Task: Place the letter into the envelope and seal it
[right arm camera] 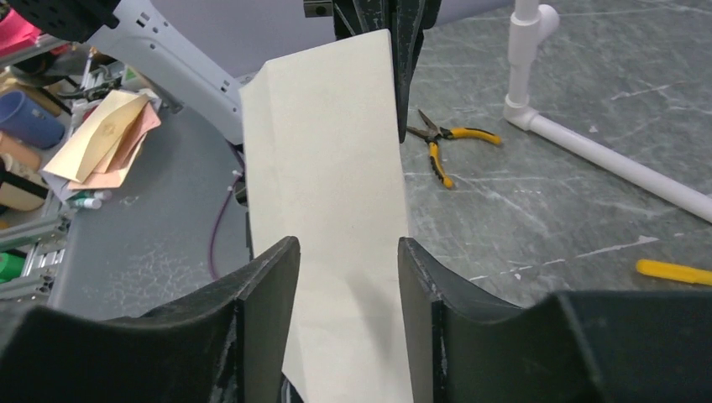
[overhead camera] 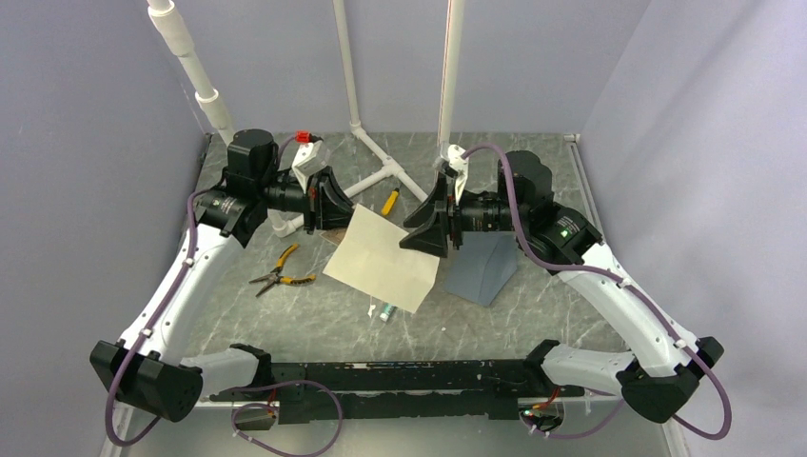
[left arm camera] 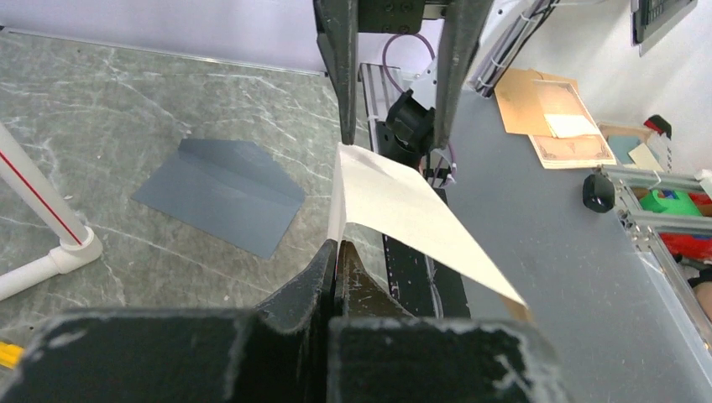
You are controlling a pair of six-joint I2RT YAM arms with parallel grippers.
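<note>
- Pinching the cream rectangular paper letter (overhead camera: 381,257) aloft, our left gripper (left arm camera: 337,252) was clamped shut.
- Our right gripper (right arm camera: 344,252) straddled it, jaws apart.
- The slate blue-grey paper envelope (overhead camera: 481,276) lay unfilled; insertion and sealing awaited us.

The cream rectangular paper letter (right arm camera: 327,168) runs off the right wrist view's lower edge between the right gripper's (right arm camera: 348,248) jaws; whether they touch it cannot be told. From above, that gripper covers part of the slate blue-grey paper envelope (overhead camera: 485,271). A small white-and-green item (overhead camera: 383,310) on the desk (overhead camera: 314,324), half under the sheet, is too small to identify.
</note>
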